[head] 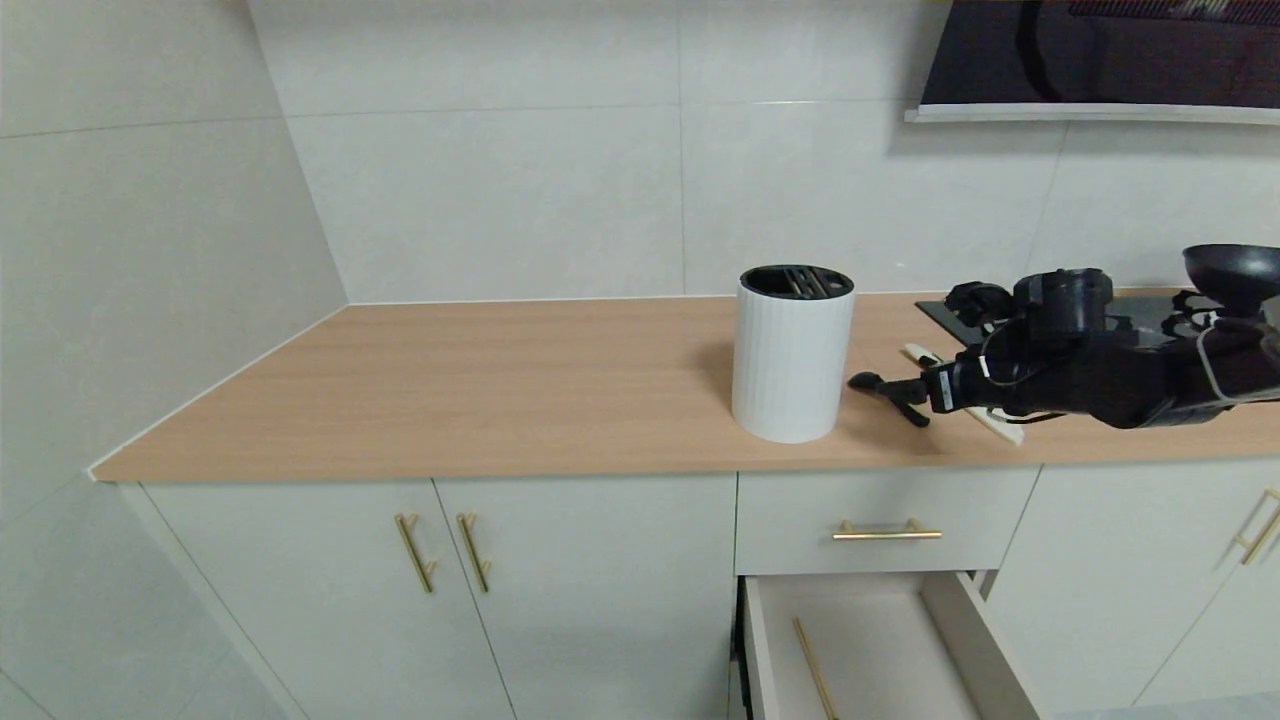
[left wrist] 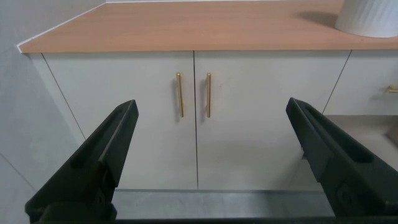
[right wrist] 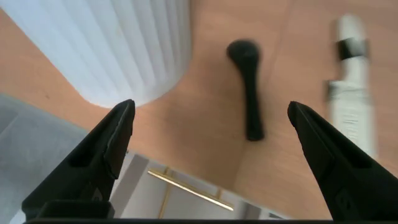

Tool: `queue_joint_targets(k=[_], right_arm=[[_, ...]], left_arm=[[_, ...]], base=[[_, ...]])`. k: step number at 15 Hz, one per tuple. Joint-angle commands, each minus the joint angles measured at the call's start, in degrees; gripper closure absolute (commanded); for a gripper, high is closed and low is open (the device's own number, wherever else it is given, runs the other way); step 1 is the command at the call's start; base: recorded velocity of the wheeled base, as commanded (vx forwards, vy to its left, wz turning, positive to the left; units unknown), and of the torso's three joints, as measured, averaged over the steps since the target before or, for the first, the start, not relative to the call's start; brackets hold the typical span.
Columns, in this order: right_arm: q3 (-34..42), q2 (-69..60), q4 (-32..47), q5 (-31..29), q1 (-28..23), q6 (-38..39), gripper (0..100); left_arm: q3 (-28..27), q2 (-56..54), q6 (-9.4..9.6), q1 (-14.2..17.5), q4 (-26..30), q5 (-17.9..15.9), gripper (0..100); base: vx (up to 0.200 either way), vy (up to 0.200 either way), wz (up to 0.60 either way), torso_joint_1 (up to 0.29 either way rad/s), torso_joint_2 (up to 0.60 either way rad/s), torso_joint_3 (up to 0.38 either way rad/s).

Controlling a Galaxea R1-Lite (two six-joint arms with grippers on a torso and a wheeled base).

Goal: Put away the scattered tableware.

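Note:
A white ribbed utensil holder point(head: 792, 352) with a black slotted top stands on the wooden counter point(head: 500, 380). Just right of it a black utensil point(head: 868, 381) with a rounded head lies flat. A white-handled utensil point(head: 1004, 428) lies further right, partly hidden under my right arm. My right gripper point(head: 912, 393) hovers open over the black utensil. In the right wrist view the black utensil point(right wrist: 250, 87) lies between the holder point(right wrist: 118, 43) and the white-handled utensil point(right wrist: 353, 93), beyond my open right gripper point(right wrist: 211, 168). My left gripper point(left wrist: 211, 168) is open and low, facing the cabinet doors.
A lower drawer point(head: 770, 640) stands pulled open below the counter, with a thin gold stick point(head: 815, 668) inside. Above it is a closed drawer with a gold handle point(head: 886, 533). A black stove with a pan point(head: 1235, 268) sits at the counter's right end.

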Motion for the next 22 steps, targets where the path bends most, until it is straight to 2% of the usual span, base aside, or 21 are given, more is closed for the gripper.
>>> queue_joint_targets(k=[1, 8, 22], right_arm=[[-2.4, 5.4, -0.3, -0.1, -0.4, -0.2, 0], [-7.8, 12.1, -3.0, -0.3, -2.0, 0.3, 0], [-12.5, 17.5, -4.3, -1.5, -2.0, 1.2, 0]], left_arm=[[0.0, 0.0, -0.04, 0.1, 0.0, 0.0, 0], [0.0, 0.0, -0.04, 0.0, 0.0, 0.0, 0], [0.0, 0.0, -0.04, 0.1, 0.0, 0.0, 0]], base=[[0.0, 0.0, 0.0, 0.0, 0.0, 0.0], [0.0, 0.0, 0.0, 0.0, 0.0, 0.0], [0.0, 0.0, 0.0, 0.0, 0.0, 0.0]])
